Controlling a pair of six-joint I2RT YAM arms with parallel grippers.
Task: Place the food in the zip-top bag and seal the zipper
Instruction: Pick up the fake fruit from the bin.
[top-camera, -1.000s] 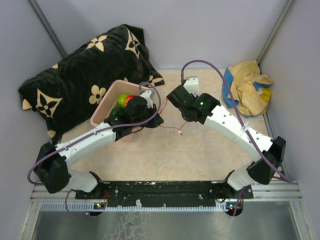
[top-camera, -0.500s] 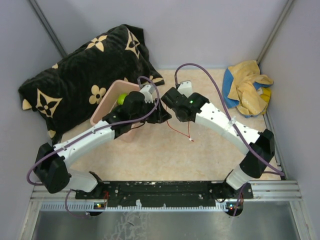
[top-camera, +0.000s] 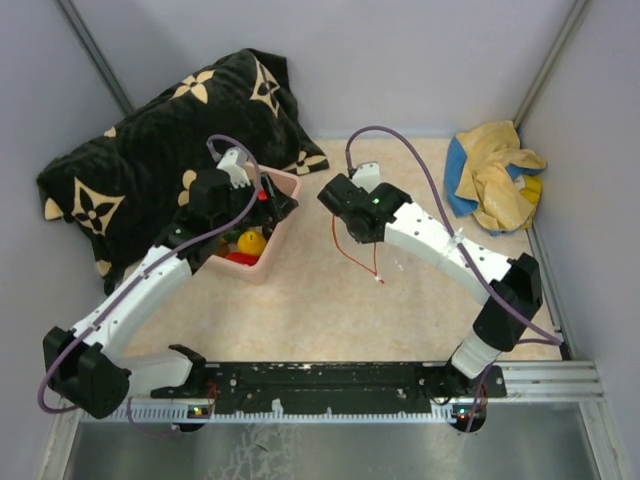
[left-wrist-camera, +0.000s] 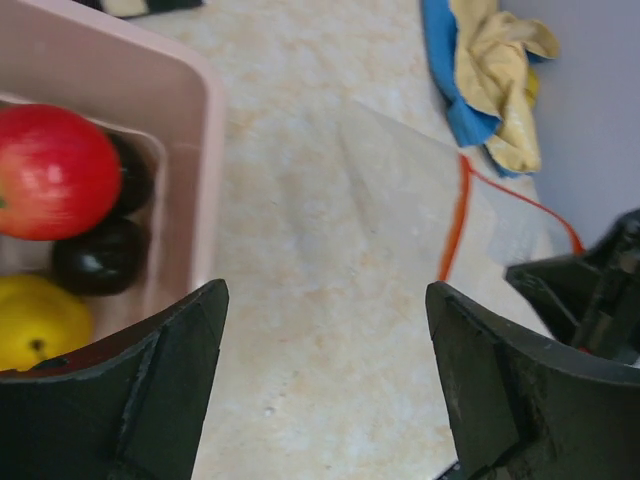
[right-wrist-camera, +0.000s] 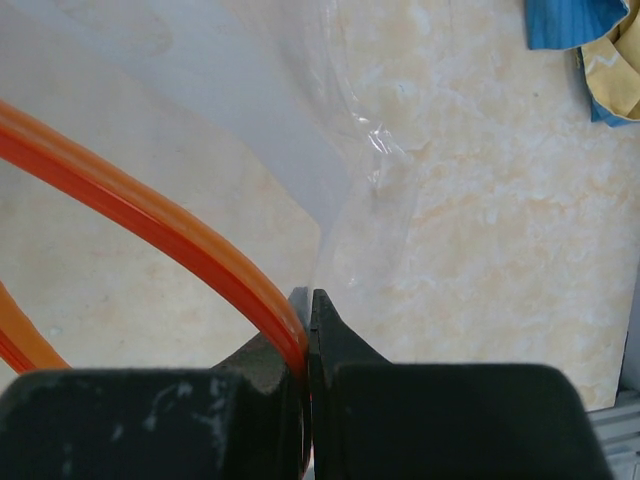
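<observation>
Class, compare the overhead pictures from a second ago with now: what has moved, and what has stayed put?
The left gripper swung left, away from the clear zip-top bag, and now hovers open over the pink plastic tub rim, beside the toy food. The right gripper shifted slightly left, still pinching the bag's orange-red zipper strip. The black pillow and yellow cloth are unchanged.

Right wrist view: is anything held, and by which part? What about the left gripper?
The right gripper pinches the zip-top bag by its zipper at the mouth. The left gripper is open, holding nothing.
</observation>
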